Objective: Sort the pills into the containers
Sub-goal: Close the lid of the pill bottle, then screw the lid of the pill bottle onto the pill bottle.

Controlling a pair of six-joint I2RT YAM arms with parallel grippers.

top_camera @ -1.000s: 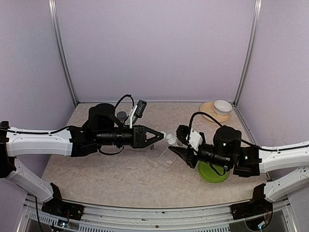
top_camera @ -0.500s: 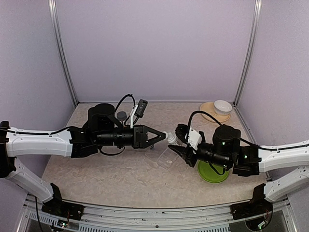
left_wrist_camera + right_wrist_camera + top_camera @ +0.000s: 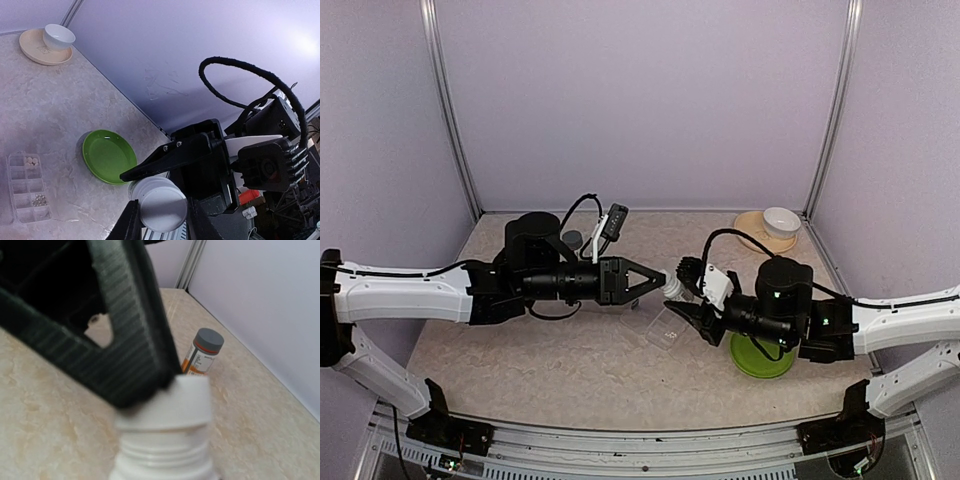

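Note:
A white pill bottle (image 3: 676, 291) hangs in the air between the two arms, above the clear pill box (image 3: 656, 325) with its containers. My left gripper (image 3: 658, 281) is shut on the bottle's white cap (image 3: 162, 205), with one finger (image 3: 129, 222) on each side. My right gripper (image 3: 688, 306) is shut on the bottle's body. Bare screw threads (image 3: 165, 452) show below the cap (image 3: 182, 400). In the left wrist view the pill box (image 3: 25, 192) lies flat, with pale pills (image 3: 31, 161) in one compartment and small ones (image 3: 39, 200) in another.
The green plate (image 3: 760, 357) lies under the right arm. A white bowl (image 3: 780, 220) stands on a beige plate (image 3: 758, 232) at the back right corner. An orange pill bottle with a grey cap (image 3: 202, 352) stands behind the left arm (image 3: 530, 280).
The right arm has crept a little left and back with the bottle. Both grips are unchanged.

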